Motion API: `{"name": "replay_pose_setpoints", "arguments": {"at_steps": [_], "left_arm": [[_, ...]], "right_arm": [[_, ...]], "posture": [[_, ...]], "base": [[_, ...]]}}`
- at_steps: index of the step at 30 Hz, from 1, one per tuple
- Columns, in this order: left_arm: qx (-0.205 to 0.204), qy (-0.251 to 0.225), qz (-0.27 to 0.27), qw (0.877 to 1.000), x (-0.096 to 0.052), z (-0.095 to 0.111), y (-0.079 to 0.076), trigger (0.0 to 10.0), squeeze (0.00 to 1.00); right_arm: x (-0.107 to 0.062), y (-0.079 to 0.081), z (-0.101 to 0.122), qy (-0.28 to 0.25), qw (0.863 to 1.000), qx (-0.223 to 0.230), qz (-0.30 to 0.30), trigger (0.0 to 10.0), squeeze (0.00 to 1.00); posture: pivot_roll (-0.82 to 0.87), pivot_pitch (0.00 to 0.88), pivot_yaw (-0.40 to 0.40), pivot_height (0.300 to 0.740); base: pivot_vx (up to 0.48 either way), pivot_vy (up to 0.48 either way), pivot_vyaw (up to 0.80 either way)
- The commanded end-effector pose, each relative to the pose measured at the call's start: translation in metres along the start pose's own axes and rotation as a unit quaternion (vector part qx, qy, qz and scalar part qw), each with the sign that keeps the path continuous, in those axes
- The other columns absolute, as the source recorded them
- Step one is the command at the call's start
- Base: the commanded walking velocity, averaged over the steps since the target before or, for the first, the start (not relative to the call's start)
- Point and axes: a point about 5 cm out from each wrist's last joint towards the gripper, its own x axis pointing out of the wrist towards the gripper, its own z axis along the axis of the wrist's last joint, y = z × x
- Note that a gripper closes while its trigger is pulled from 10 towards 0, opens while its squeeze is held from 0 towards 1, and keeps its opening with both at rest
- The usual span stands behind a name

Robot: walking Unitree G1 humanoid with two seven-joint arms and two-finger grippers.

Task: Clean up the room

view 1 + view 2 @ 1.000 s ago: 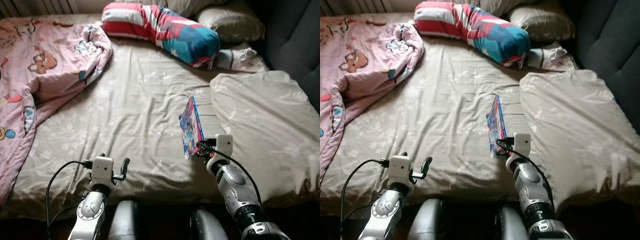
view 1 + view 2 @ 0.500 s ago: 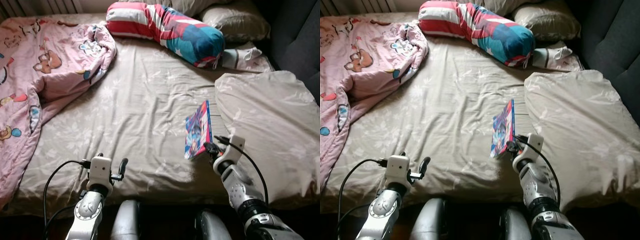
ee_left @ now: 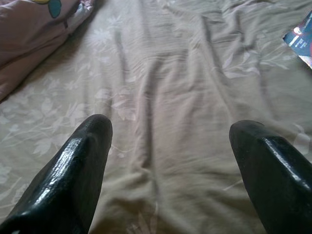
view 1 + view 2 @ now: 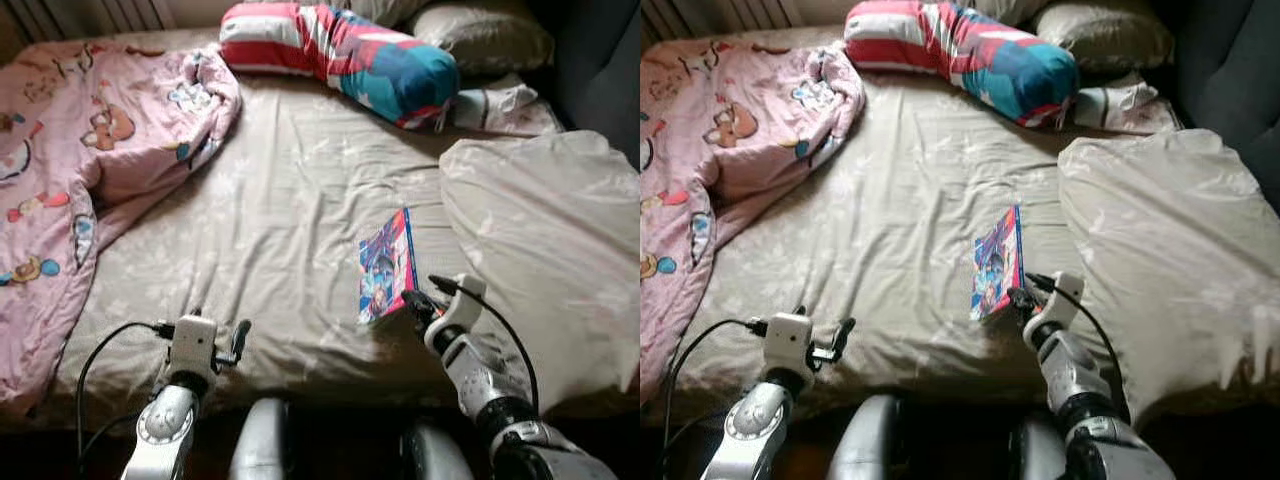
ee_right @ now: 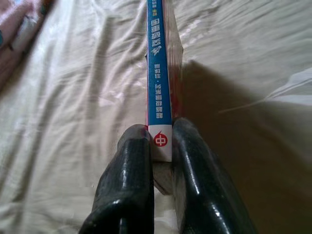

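A thin book (image 4: 387, 268) with a colourful cover and blue spine (image 5: 159, 73) is held tilted above the beige bedsheet (image 4: 290, 200). My right gripper (image 4: 418, 303) is shut on its near lower corner; in the right wrist view both fingers (image 5: 131, 185) clamp the spine end. My left gripper (image 4: 237, 340) hovers over the bed's near edge, open, with nothing between its fingers (image 3: 73, 170).
A pink cartoon-print quilt (image 4: 80, 170) is bunched on the bed's left. A red, white and blue bolster (image 4: 340, 55) lies across the head, with beige pillows (image 4: 480, 35) behind. A large beige pillow (image 4: 550, 240) lies at the right.
The right gripper has tipped the book, its cover now facing more upward and lower toward the sheet. The camera has shifted slightly. The left gripper stays put.
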Motion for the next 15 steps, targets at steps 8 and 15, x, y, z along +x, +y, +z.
{"name": "replay_pose_setpoints", "arguments": {"at_steps": [8,15], "left_arm": [[0.008,0.02,-0.007,1.0,-0.006,-0.005,0.005,10.0,0.0],[0.008,0.023,-0.009,1.0,-0.007,-0.005,0.005,10.0,0.0]], "right_arm": [[-0.003,-0.016,0.005,0.02,0.997,-0.06,-0.047,10.0,0.0],[-0.003,-0.018,0.007,0.019,0.995,-0.076,-0.057,10.0,0.0]], "posture": [[0.05,0.262,0.104,0.66],[0.06,0.265,0.106,0.66]], "base": [[0.0,0.0,0.0],[0.0,0.0,0.0]]}}
